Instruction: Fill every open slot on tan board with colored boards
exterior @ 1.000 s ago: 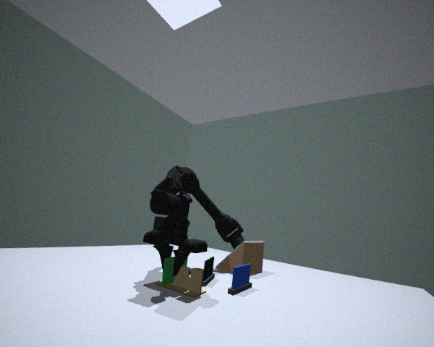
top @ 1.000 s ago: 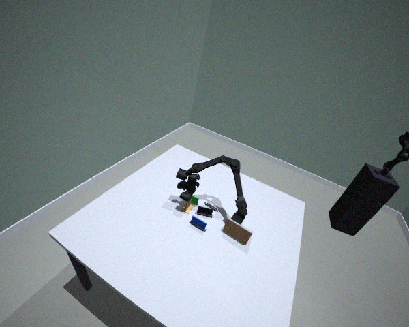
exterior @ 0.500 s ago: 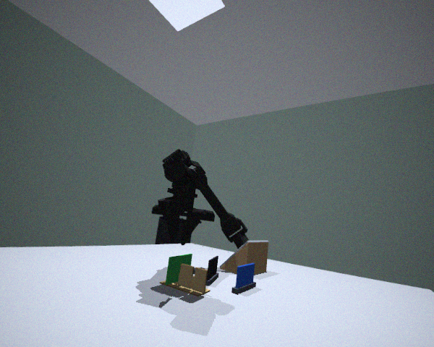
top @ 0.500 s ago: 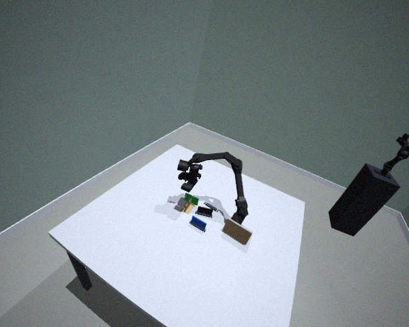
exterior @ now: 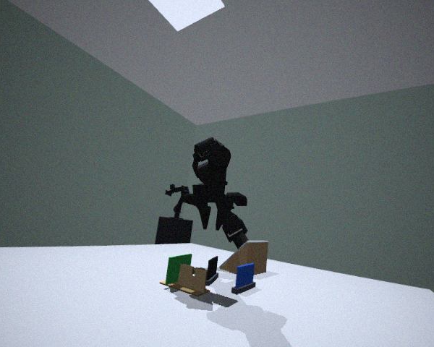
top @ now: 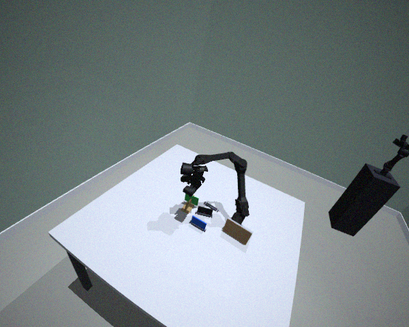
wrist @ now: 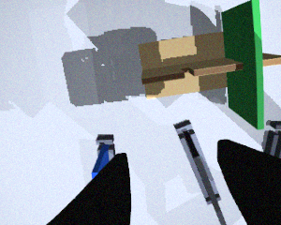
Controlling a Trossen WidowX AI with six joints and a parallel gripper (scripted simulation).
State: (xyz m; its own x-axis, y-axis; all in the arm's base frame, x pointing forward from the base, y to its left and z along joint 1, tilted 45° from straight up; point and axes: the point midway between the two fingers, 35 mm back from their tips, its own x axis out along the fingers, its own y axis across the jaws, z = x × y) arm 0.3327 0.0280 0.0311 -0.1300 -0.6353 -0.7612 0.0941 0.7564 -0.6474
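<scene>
Currently, the fingers (exterior: 211,227) stand apart with nothing between them, above and away from the tan board (top: 187,205) (exterior: 192,277) (wrist: 192,71). The green board (top: 192,199) (exterior: 178,269) (wrist: 244,66) stands upright across the tan board near one end, outside the fingers. The blue board (top: 198,223) (exterior: 244,275) (wrist: 102,161) and the black board (top: 204,211) (exterior: 212,267) stand in holders near the tan board, apart from it. An open slot shows in the tan board's top edge.

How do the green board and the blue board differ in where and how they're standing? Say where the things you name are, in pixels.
The green board (top: 191,199) (exterior: 178,267) (wrist: 244,66) stands crosswise on the tan board (top: 187,205) (exterior: 193,277) (wrist: 201,71); the blue board (top: 198,223) (exterior: 244,275) (wrist: 101,161) sits in a dark holder (exterior: 243,288). Green is near a base plate's end, blue off that plate. Both stand upright, outside the gripper (exterior: 210,228) (wrist: 172,156).
</scene>
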